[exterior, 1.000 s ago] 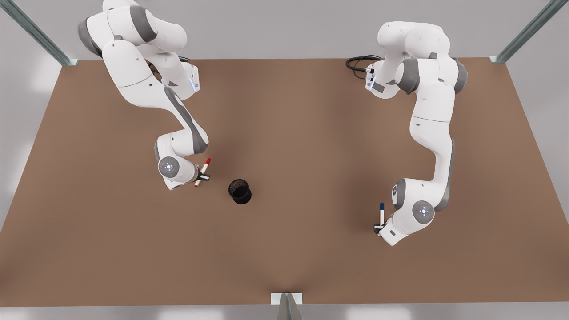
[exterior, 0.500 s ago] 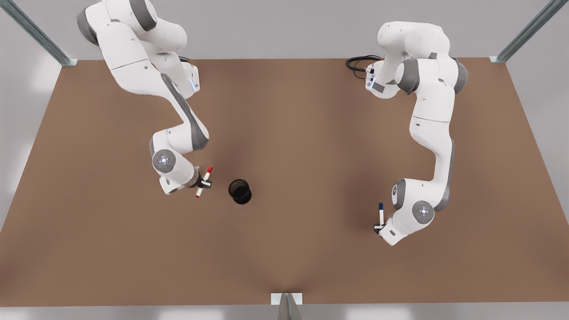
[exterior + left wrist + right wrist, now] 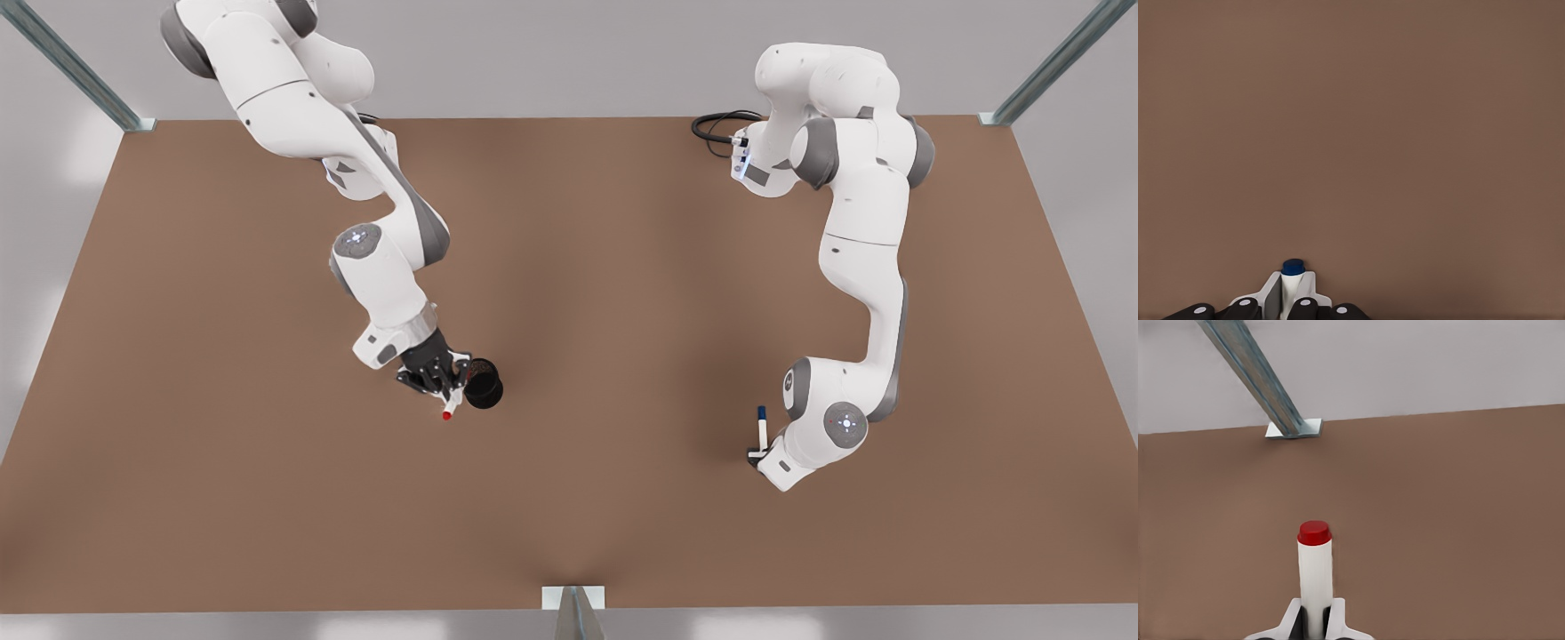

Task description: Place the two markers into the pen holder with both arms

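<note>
The red-capped marker (image 3: 451, 405) is clamped in my right gripper (image 3: 443, 384), on the front view's left. It slants toward the table's front edge, its red end (image 3: 446, 415) low. The gripper sits right beside the black pen holder (image 3: 485, 386), on the holder's left in the front view. In the right wrist view the marker (image 3: 1315, 570) sticks out from between the right gripper's (image 3: 1315, 621) fingertips. On the front view's right, my left gripper (image 3: 757, 454) is shut on the blue-capped marker (image 3: 762, 427), held near the table. The left wrist view shows that marker's blue end (image 3: 1293, 267) in the left gripper (image 3: 1291, 295).
The brown table (image 3: 622, 267) carries only the holder. A metal post bracket (image 3: 573, 597) stands at the front edge, seen as a strut (image 3: 1251, 377) in the right wrist view. A black cable (image 3: 716, 124) loops by the base of the arm on the front view's right.
My right arm swung toward the pen holder and turned its wrist, carrying the red marker from the holder's left to right beside it. The left arm stayed still.
</note>
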Available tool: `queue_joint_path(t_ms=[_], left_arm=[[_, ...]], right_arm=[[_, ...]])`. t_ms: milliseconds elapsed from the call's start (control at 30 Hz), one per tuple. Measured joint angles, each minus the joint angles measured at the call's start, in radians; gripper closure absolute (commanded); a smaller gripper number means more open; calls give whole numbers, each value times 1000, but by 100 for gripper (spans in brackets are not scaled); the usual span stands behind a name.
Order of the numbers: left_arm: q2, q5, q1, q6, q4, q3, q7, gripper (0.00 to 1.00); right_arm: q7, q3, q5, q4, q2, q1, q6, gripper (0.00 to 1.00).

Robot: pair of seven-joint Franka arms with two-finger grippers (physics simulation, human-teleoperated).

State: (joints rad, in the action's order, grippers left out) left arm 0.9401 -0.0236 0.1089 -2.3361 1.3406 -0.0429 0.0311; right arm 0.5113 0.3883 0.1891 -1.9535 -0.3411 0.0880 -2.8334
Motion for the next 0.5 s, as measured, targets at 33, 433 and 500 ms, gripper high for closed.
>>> queue_joint_path(t_ms=[33, 433, 500], left_arm=[[0, 1, 0, 0, 0, 0, 1, 71], [-130, 15, 5, 69, -10, -18, 21, 79], [-165, 16, -1, 96, -11, -54, 21, 79]], right_arm=[[-1, -1, 18, -3, -13, 4, -32, 78], [-5, -15, 144, -239, -34, -2, -346, 0], [-6, -10, 146, -192, 45, -10, -314, 0]])
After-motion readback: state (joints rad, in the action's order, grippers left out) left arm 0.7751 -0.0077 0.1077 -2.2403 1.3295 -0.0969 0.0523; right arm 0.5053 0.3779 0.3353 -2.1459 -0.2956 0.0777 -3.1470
